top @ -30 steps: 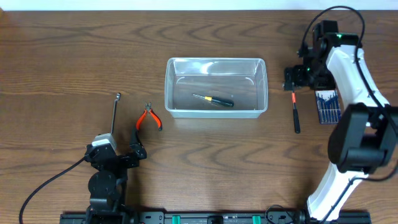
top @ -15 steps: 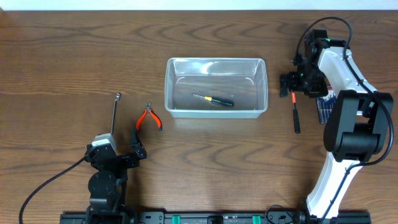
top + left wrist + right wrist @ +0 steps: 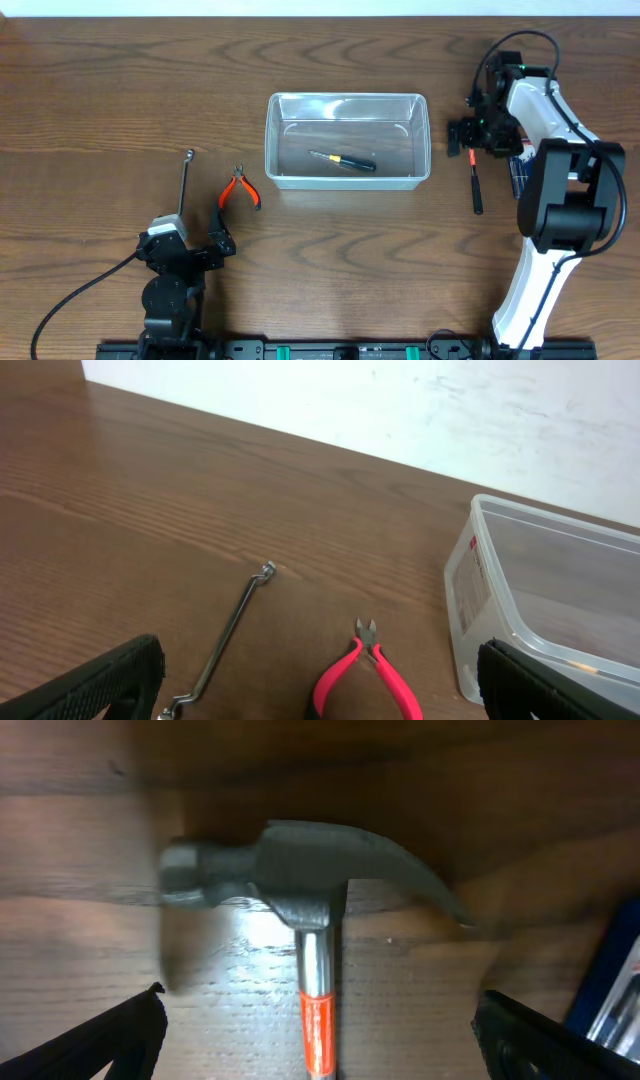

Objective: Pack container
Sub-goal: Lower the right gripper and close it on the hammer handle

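Hammer (image 3: 300,885) directly beneath your right gripper (image 3: 320,1045). The head lies toward the top of the wrist view, and the shaft runs down the middle between the two fingers, which stand wide apart and hold nothing. Seen from overhead, the hammer's long axis runs far-to-near, head at the far end, roughly parallel to the short wall of the container (image 3: 347,97). The container sits at table centre, near the hammer on its left and not touching it, with one screwdriver (image 3: 342,160) inside. Your left gripper (image 3: 325,695), jaws likewise apart and empty, rests at the near left by the pliers (image 3: 240,190) and wrench (image 3: 185,180). The right arm is far nearer, so the likely move is to descend and close across the shaft.
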{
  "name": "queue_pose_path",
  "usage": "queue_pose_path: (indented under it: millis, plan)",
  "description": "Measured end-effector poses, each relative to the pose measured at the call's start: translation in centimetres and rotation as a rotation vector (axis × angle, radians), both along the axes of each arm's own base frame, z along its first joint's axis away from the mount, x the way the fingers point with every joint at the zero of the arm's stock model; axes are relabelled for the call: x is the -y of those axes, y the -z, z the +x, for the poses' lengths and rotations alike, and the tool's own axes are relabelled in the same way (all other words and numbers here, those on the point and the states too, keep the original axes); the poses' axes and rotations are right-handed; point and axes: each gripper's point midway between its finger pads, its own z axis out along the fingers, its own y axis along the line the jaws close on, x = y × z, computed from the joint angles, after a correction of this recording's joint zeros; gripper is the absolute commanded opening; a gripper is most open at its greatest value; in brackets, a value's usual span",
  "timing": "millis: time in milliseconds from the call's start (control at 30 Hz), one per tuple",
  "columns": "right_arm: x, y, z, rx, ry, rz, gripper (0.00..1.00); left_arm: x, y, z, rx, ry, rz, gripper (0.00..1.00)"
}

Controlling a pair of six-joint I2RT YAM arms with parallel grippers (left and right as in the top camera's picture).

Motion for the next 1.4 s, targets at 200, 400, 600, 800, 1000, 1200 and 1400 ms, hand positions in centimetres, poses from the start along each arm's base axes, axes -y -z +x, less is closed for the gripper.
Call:
queue_pose_path:
  millis: [200,400,600,800,1000,1200,1400]
  plan:
    - [-0.2,0.0,0.0,-0.002,-0.014,-0.018,0.99,0.0,0.0,0.0,0.000,0.000,0.000,0.98]
    - [-1.0,0.0,0.1,0.001,-0.037,-0.026,0.99,0.0,0.0,0.0,0.000,0.000,0.000,0.98]
    - [-1.0,0.0,0.1,0.000,-0.050,-0.057,0.99,0.0,0.0,0.0,0.000,0.000,0.000,0.98]
    - [-0.6,0.0,0.1,-0.002,-0.046,-0.075,0.99,0.0,0.0,0.0,0.000,0.000,0.000,0.98]
    - [-1.0,0.0,0.0,-0.003,-0.046,-0.056,0.99,0.0,0.0,0.0,0.000,0.000,0.000,0.98]
    - [-1.4,0.0,0.1,0.000,-0.045,-0.028,0.99,0.0,0.0,0.0,0.000,0.000,0.000,0.98]
    - [-1.6,0.1,0.1,0.003,-0.044,-0.018,0.99,0.0,0.0,0.0,0.000,0.000,0.000,0.98]
